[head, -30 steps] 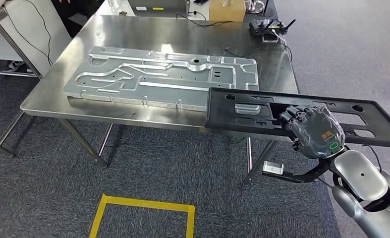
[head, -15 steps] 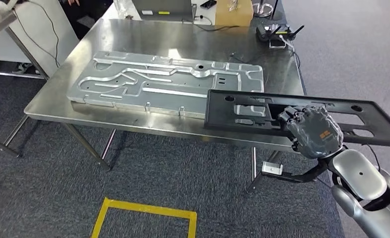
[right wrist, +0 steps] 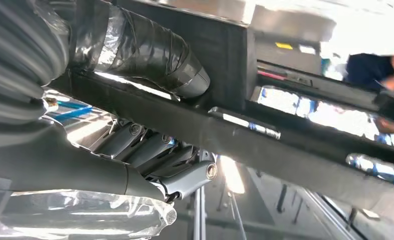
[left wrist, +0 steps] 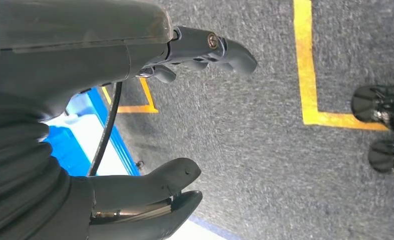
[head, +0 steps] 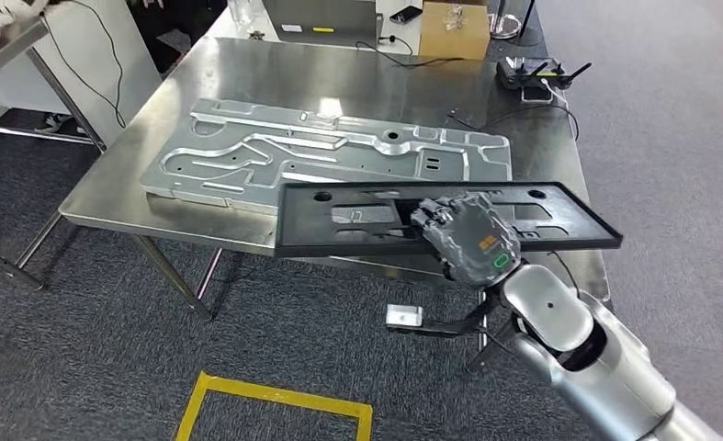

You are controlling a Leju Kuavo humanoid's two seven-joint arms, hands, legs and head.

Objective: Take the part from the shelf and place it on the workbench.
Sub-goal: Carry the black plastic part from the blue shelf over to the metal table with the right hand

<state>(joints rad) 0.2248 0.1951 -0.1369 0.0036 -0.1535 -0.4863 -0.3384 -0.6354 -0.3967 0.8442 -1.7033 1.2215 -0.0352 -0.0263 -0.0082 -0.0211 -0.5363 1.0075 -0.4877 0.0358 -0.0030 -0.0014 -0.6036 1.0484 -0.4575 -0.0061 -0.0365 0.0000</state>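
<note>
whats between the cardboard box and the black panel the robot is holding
In the head view, the big silver metal plate lies on the table between the cardboard box and the black panel held by the right robot hand.

The right robot hand [head: 468,241] hides the middle of the black part [head: 339,230].

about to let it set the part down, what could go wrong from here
The black frame is long and the right hand grips it at one spot near its middle, so it could tilt or twist loose. Its far edge hangs over the grey metal panel on the steel table; lowered here, it may land on that panel, not on bare table.
</note>
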